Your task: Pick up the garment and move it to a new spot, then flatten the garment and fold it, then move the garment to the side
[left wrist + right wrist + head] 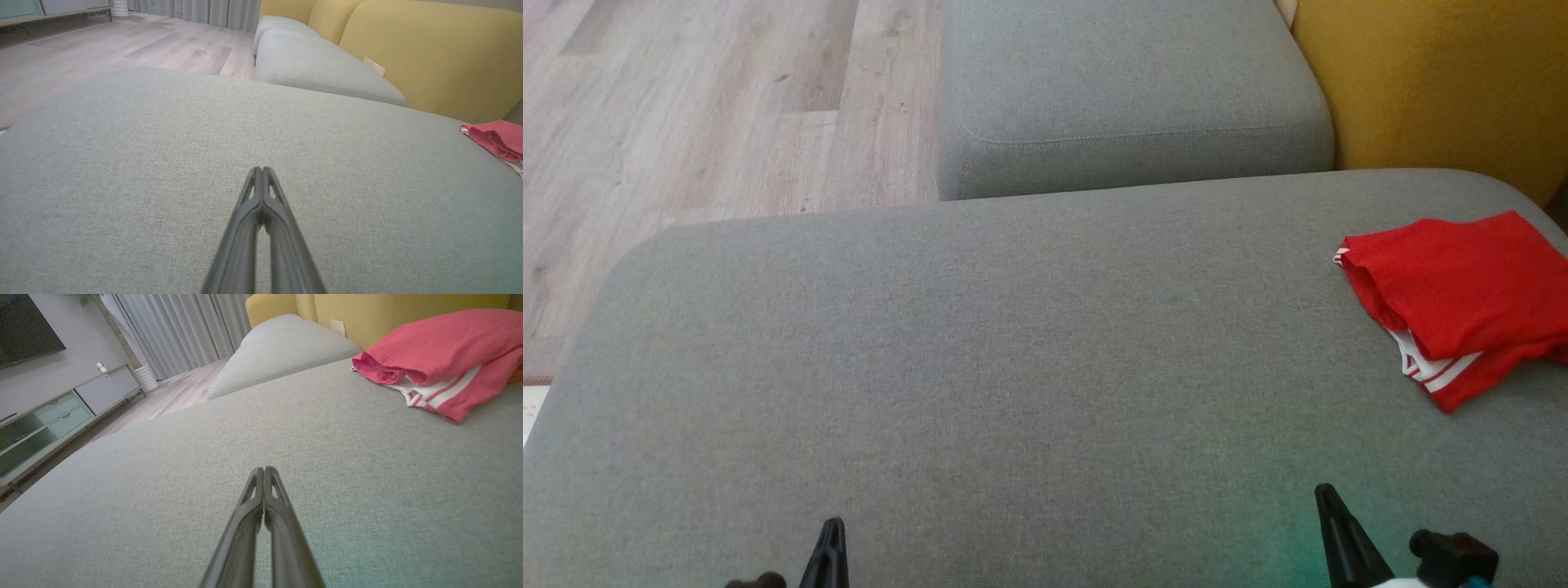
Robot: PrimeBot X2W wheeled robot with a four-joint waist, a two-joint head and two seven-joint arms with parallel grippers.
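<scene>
Head view: a wide grey seat cushion spans the near part of the scene. The red garment, folded with white stripes showing at its near edge, lies at the cushion's far right, well apart from both claws. The left gripper rises at the near left and the right gripper at the near right; each shows as a single dark point, fingers together and empty. Beyond lie a second grey cushion, a yellow backrest and a wooden floor.

Left wrist view: the left gripper is fully closed over bare cushion fabric and grips nothing. The red garment is at the far right edge.

Right wrist view: the right gripper is also pressed closed and empty. The red garment is far right, before the backrest. Curtains and a media cabinet stand far left.
</scene>
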